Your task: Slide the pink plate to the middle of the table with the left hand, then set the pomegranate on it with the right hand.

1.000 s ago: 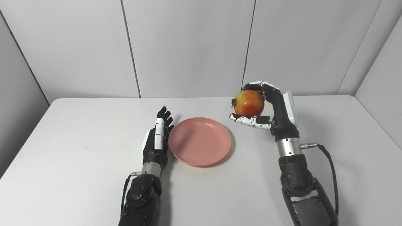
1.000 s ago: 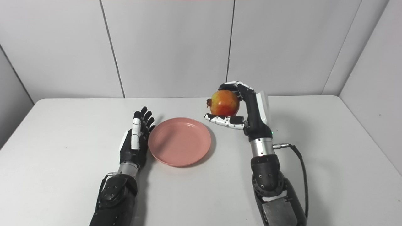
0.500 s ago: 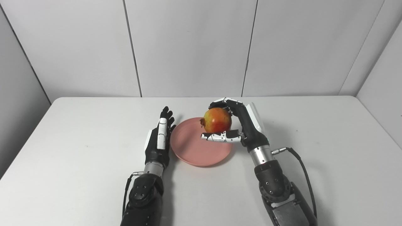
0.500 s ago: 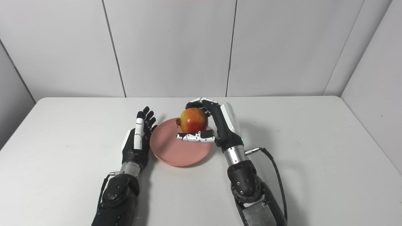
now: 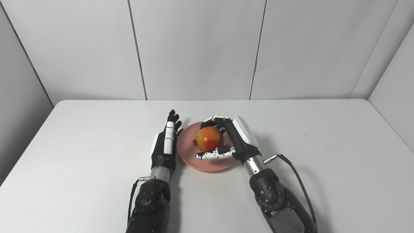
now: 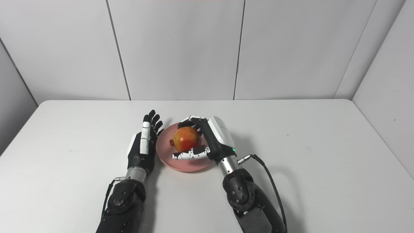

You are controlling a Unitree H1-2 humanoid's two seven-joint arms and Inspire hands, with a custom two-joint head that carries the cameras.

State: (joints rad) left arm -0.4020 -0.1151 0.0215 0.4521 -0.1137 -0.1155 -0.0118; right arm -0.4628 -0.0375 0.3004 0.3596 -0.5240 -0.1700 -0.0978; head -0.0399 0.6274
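The pink plate (image 5: pixel 190 159) lies near the middle of the white table (image 5: pixel 81 136). A red and yellow pomegranate (image 5: pixel 209 138) is over the plate's centre, low down, with my right hand (image 5: pixel 231 139) shut on it: fingers curl over the far side and the thumb lies along the near side. Whether the fruit rests on the plate I cannot tell. My left hand (image 5: pixel 165 145) stands edge-on against the plate's left rim, open, fingers straight and pointing away from me.
Grey wall panels (image 5: pixel 194 48) close off the back and both sides of the table. A cable (image 5: pixel 297 181) loops from my right wrist over the table to the right.
My right hand carried the pomegranate leftward and down from beside the plate to just over its centre. The left hand and plate stayed put; the camera shifted slightly.
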